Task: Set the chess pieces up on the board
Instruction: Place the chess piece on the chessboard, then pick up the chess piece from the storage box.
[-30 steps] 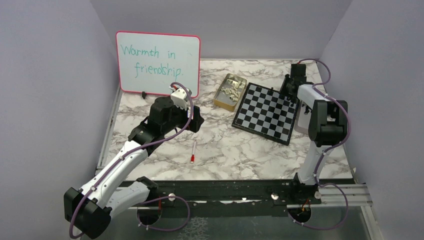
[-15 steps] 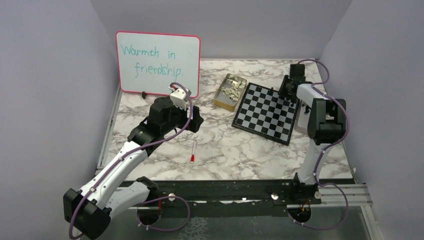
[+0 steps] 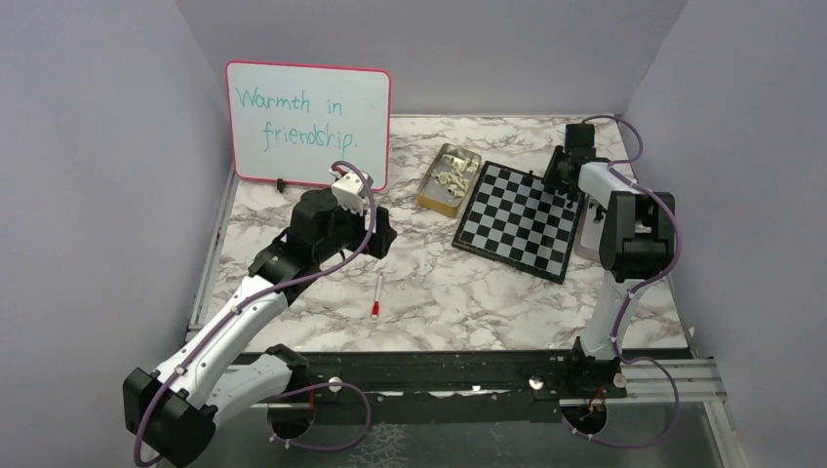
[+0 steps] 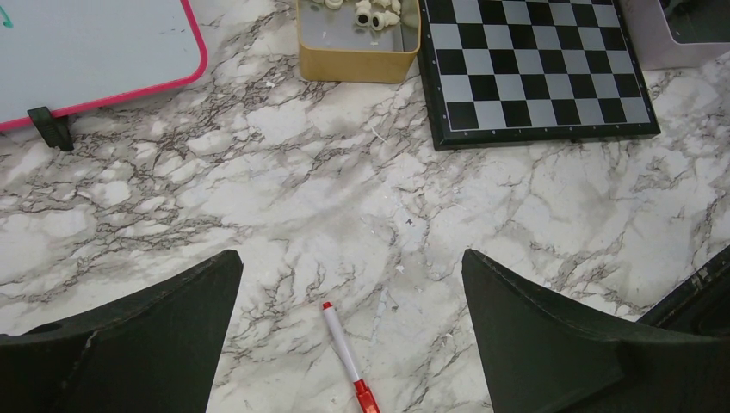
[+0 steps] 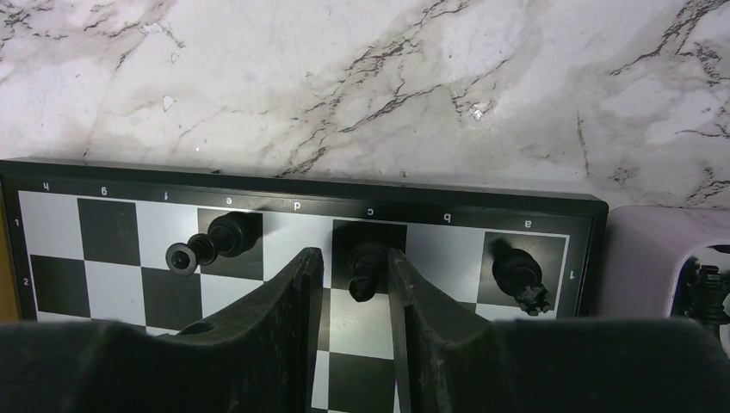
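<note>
Three black chess pieces [image 5: 366, 265] line the board [image 5: 108, 231] — right tool [image 5: 353, 256], released, straddles the middle one. Left tool [image 4: 350, 256] gapes, board at one o'clock.

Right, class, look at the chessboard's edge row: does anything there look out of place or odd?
No. The black piece by the e square of the board stands upright, round top showing. The black piece on c and the black piece on a look upright.

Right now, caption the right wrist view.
Right end effector straddles a black piece on the board edge row, two other pieces alongside.
</note>
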Robot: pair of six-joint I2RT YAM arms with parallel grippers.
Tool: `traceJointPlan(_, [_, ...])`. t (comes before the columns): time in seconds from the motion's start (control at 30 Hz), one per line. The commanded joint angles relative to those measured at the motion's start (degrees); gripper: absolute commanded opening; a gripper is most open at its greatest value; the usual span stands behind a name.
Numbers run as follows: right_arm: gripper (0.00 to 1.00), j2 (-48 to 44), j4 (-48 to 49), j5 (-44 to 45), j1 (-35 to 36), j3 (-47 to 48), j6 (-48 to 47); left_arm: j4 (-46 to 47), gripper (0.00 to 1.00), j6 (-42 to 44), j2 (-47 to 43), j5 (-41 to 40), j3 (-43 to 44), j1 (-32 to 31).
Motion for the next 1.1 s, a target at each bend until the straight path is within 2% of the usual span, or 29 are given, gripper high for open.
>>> traceJointPlan(0.0, [0.38,1.19,-1.29,-1.0,-0.18,2.22,0.78,-0.19,0.99,0.64,-1.14,-1.09,0.35,-0.17])
traceJointPlan(0.17, [0.38,0.38,-2.25,-0.68,-0.21,3.0,0.59,-0.15,0.99,0.59,-1.24,-0.97,0.33,-0.17])
traceJointPlan(0.27, [0.42,-1.13,-2.52,1.1,-0.21,2.98,0.72,-0.19,0.99,0.64,-1.3,-1.03,0.33,-0.17])
traceJointPlan(0.6, [0.45,-9.46,-3.7,8.11,-0.3,1.3,-2.28,-0.2,0.99,0.65,-1.43,-1.2,0.24,-0.15])
traceJointPlan(0.73, [0.42,-12.98,-3.92,10.78,-0.85,-0.43,-4.83,-0.36,0.99,0.35,-1.3,-2.09,0.25,-0.17])
traceJointPlan(0.9, [0.32,-15.18,-4.7,12.85,-3.69,-2.97,-6.9,-0.37,0.99,-0.63,-1.6,-4.81,0.0,-0.13])
traceJointPlan(1.07, [0.27,-15.41,-4.82,13.68,-7.34,-5.74,-8.54,-0.45,0.99,-0.81,-1.8,-5.08,-0.02,-0.24])
